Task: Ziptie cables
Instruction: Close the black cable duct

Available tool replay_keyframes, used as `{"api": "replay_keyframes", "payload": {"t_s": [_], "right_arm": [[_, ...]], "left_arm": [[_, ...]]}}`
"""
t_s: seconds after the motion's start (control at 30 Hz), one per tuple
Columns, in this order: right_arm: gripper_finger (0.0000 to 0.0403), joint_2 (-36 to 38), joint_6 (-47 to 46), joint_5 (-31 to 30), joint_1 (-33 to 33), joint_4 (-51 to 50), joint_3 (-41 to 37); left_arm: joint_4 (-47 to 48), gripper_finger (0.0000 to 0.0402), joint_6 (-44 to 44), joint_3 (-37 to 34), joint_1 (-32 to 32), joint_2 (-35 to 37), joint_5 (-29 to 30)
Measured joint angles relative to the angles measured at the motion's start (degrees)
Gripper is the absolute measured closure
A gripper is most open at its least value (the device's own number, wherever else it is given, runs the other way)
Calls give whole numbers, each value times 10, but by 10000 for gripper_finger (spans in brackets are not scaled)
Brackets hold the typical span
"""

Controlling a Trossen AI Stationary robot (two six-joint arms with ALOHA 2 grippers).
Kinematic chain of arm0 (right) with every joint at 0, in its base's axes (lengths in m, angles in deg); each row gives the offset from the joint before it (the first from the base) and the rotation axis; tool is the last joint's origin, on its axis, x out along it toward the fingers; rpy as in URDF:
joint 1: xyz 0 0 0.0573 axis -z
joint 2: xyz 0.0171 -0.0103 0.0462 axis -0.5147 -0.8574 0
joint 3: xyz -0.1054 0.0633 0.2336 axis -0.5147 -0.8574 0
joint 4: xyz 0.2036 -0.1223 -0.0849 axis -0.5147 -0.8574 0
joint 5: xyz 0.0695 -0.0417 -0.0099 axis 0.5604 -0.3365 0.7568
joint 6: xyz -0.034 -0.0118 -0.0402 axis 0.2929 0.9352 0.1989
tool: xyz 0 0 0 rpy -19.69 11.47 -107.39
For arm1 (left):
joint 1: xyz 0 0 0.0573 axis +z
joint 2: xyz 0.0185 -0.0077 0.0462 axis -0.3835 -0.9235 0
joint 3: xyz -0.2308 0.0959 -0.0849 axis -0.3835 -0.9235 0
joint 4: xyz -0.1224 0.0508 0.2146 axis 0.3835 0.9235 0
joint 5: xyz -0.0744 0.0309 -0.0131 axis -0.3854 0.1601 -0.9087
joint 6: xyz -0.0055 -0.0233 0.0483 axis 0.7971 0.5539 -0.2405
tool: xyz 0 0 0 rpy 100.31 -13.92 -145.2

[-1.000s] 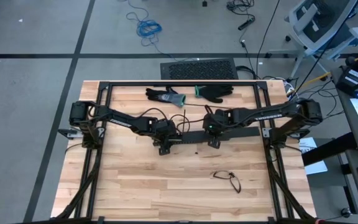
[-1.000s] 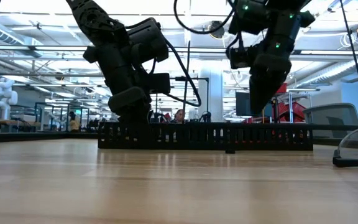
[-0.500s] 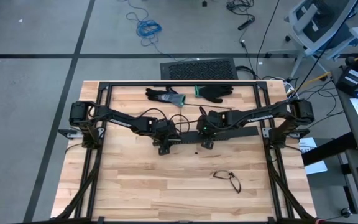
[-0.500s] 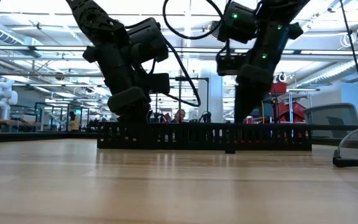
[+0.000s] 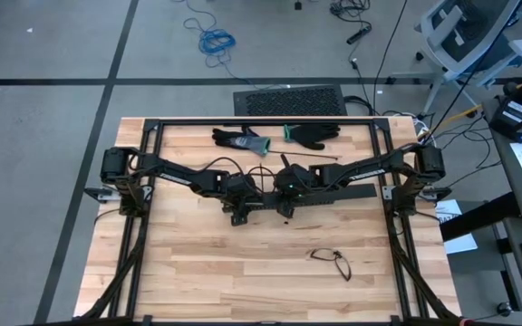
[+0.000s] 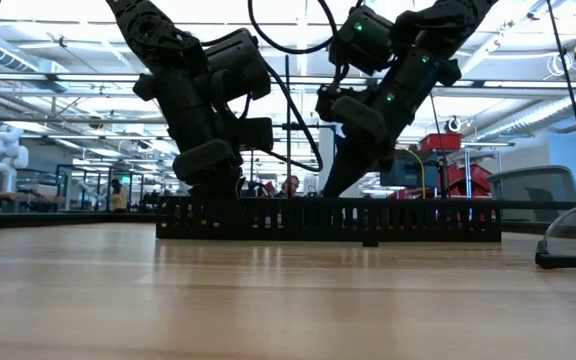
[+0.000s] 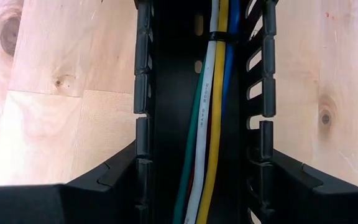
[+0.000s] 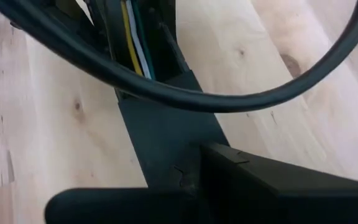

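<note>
A long black slotted duct lies across the middle of the table. The cables, green, white, yellow, blue and red, run along inside it, with a black tie around them. My left gripper stands over the duct's left end, pointing down, and straddles it. My right gripper leans over the duct just right of the left one. In the low view it dips behind the duct wall. The right wrist view shows the cables past a thick black hose. My left gripper holds the black duct near its left end, from above. One finger lies against the outside of one slotted wall, and the other finger lies against the opposite wall. The fingers lie across the duct, which rests flat on the table.
Two dark gloves lie near the far edge. A thin black looped thing lies on the near right part of the table. A black frame borders the far and side edges. Bare wood lies toward the near edge.
My right gripper has moved along the duct toward the table's left, closing on the left gripper. Its arm has tipped from near upright to a slant. The duct and cables have stayed where they were.
</note>
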Motion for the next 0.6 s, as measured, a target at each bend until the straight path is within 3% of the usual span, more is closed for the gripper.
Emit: {"api": "replay_keyframes", "payload": {"t_s": [0.23, 0.6], "right_arm": [[403, 30, -18, 5, 0, -3, -4], [403, 96, -11, 1, 7, -88, -6]], "left_arm": [[-4, 157, 0, 0, 0, 0, -1], [-8, 157, -2, 17, 0, -2, 4]]}}
